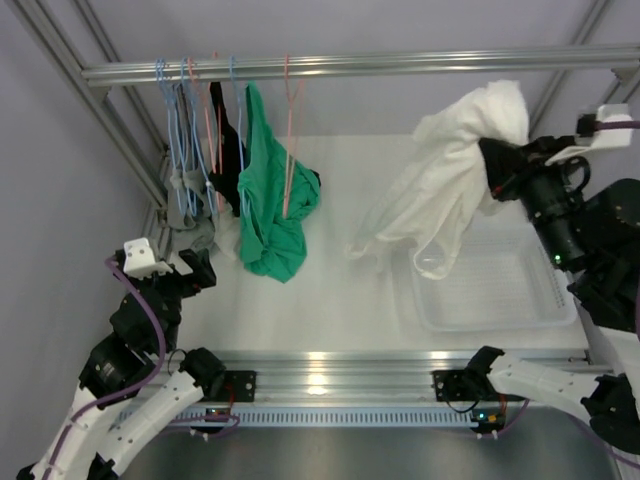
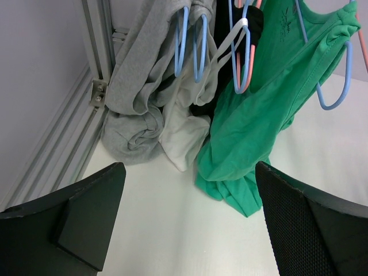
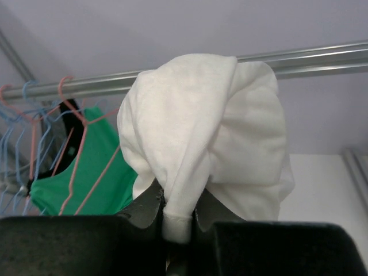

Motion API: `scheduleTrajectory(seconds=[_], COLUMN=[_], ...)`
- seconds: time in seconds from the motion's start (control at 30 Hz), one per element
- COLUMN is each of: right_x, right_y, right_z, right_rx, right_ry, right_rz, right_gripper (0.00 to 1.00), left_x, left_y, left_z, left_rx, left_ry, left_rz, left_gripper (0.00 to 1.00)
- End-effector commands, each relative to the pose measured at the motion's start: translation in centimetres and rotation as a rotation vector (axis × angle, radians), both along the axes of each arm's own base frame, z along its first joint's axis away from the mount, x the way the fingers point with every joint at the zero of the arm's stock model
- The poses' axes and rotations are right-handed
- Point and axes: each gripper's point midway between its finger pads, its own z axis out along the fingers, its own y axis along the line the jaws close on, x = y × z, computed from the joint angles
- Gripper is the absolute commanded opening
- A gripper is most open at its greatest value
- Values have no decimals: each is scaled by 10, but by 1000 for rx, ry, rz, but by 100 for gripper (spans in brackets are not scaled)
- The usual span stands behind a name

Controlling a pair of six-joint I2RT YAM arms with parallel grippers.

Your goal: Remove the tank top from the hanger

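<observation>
A white tank top (image 1: pixel 450 180) hangs free of any hanger, pinched in my right gripper (image 1: pixel 495 165), held high above the table and the tray. In the right wrist view the jaws are shut on a fold of the white cloth (image 3: pixel 201 144), my right gripper (image 3: pixel 178 215) at the bottom of it. My left gripper (image 1: pixel 195 270) is open and empty, low at the left, facing the hung clothes; in the left wrist view my left gripper (image 2: pixel 190 218) frames bare table. An empty pink hanger (image 1: pixel 290 130) hangs on the rail (image 1: pixel 400 66).
A green tank top (image 1: pixel 268 200) hangs on a hanger, its hem on the table, beside black, grey and white garments (image 1: pixel 200 190) on blue and pink hangers. A clear plastic tray (image 1: pixel 500 290) sits at the right under the white top. Metal frame posts stand at left.
</observation>
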Motion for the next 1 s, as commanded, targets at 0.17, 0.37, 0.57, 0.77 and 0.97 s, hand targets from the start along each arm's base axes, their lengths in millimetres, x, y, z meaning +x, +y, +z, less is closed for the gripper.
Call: scheduleTrajectory(seconds=[0.17, 0.37, 0.57, 0.77, 0.97], right_x=[-29, -55, -44, -25, -8], right_y=[-135, -165, -144, -116, -102], right_z=[19, 16, -29, -109, -150], right_rx=[-37, 11, -25, -80, -168], right_ry=[6, 3, 82, 202, 280], right_rz=[-541, -576, -514, -493, -516], right_gripper=[0, 0, 0, 0, 0], left_x=[5, 6, 5, 4, 4], left_y=[-6, -8, -8, -8, -10], left_z=[4, 5, 5, 6, 6], left_rx=[-16, -19, -20, -25, -26], left_ry=[-21, -25, -25, -31, -32], left_rz=[-8, -22, -25, -31, -42], left_gripper=[99, 99, 99, 99, 99])
